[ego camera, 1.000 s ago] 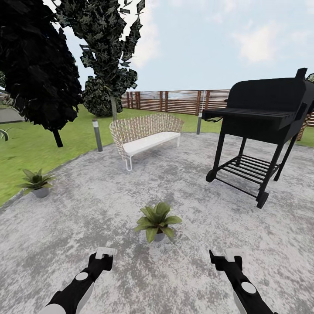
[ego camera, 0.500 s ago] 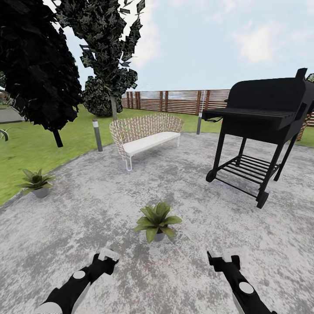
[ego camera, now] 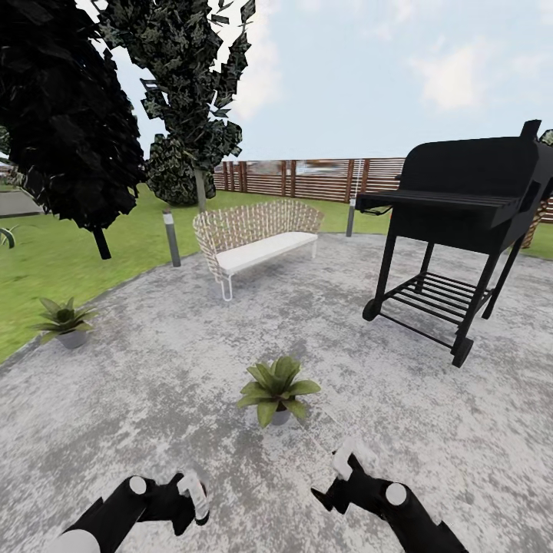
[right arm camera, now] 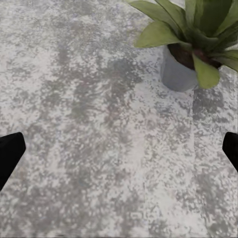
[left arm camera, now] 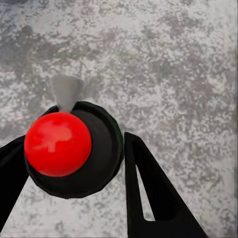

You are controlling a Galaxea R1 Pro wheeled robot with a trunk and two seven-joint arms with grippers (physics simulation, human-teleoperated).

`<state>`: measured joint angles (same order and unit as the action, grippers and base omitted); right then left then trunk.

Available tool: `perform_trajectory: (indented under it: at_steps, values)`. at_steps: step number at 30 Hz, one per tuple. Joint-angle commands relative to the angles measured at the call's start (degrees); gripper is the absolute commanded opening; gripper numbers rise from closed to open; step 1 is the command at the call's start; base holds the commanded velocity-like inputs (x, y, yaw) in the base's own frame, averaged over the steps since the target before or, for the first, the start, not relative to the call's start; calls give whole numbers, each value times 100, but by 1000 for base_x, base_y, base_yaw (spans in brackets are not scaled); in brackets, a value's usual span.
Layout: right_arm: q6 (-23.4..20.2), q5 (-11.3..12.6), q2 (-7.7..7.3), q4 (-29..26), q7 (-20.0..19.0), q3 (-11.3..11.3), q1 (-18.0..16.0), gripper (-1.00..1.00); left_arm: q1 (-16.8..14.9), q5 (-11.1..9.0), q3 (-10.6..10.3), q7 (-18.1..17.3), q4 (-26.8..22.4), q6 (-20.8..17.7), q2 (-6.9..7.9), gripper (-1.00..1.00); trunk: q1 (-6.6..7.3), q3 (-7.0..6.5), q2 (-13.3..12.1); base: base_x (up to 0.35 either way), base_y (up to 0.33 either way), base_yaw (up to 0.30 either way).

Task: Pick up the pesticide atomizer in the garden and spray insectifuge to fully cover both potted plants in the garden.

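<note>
A dark round-bodied pesticide atomizer (left arm camera: 101,148), seen from above with a grey nozzle and a red ball on top, sits between the black fingers of my left gripper (left arm camera: 72,141). That gripper is shut on it and hangs low over the stone patio (ego camera: 115,399) at the bottom left (ego camera: 190,495). My right gripper (ego camera: 346,468) is open and empty, its fingers spread wide (right arm camera: 121,144). It sits just short of the light-green potted plant (ego camera: 275,388), which also appears in the right wrist view (right arm camera: 193,34). The darker spiky potted plant (ego camera: 65,316) stands at the patio's left edge.
A black grill (ego camera: 461,207) on wheels stands at the right. A wicker bench (ego camera: 257,234) is at the back middle, with short bollard lamps (ego camera: 171,238) beside it. Beyond lie lawn (ego camera: 46,269), dark trees (ego camera: 61,115) and a brown slat fence (ego camera: 307,177).
Both arms swung inward. The left gripper dropped lower and turned sideways. The right gripper moved left, toward the light-green plant. The camera stayed still.
</note>
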<state>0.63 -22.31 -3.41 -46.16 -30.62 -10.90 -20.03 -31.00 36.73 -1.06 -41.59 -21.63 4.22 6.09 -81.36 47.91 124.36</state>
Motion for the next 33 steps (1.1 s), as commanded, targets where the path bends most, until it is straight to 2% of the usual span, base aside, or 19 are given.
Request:
perform_trajectory:
  at_steps: [1,3,4,5,9,11,15,18,22,25,27,33]
  values:
    - [-54,-198,62,-4,-268,-12,-45,100,-3,215,-9,-130,-8,-40,-12,-100,1,6,3,0,0,0]
    - [-90,-300,108,7,-465,-15,-74,100,-4,435,-9,-329,-11,-94,-34,-100,1,6,3,0,0,0]
    - [-107,-354,129,4,-584,-16,-103,100,-12,711,-6,-561,-27,-143,-63,-100,1,6,3,0,0,0]
    - [-109,-359,131,4,-609,-16,-111,-100,-14,748,-4,-587,-41,-156,-67,-100,1,6,3,0,0,0]
    - [-114,-389,197,3,-957,-25,-154,-100,-19,872,-5,-683,-211,-390,-82,-100,1,6,3,0,0,0]
    - [-115,-426,257,2,-1122,-103,-162,-100,-15,885,-26,-698,-247,-494,-100,-100,1,6,3,0,0,0]
    - [-120,-587,326,-4,-1232,-604,-167,-100,-12,925,-277,-708,-267,-568,-167,-100,1,6,3,0,0,0]
    - [-123,-629,365,-6,-1253,-810,-168,-100,-7,945,-414,-710,-271,-580,-255,-100,1,6,3,0,0,0]
    - [-124,-641,453,-5,-1325,-879,-168,-100,-3,965,-463,-707,-270,-580,-371,-100,1,6,3,0,0,0]
    - [-124,-649,535,-15,-1471,-892,-167,-100,3,1034,-471,-704,-265,-580,-465,-100,1,6,3,0,0,0]
    - [-124,-656,593,-22,-1532,-894,-168,-100,20,1152,-472,-702,-263,-580,-534,-100,1,6,3,0,0,0]
    - [-124,-653,629,-159,-1565,-896,-191,-100,43,1274,-466,-708,-263,-574,-586,-100,1,6,3,0,0,0]
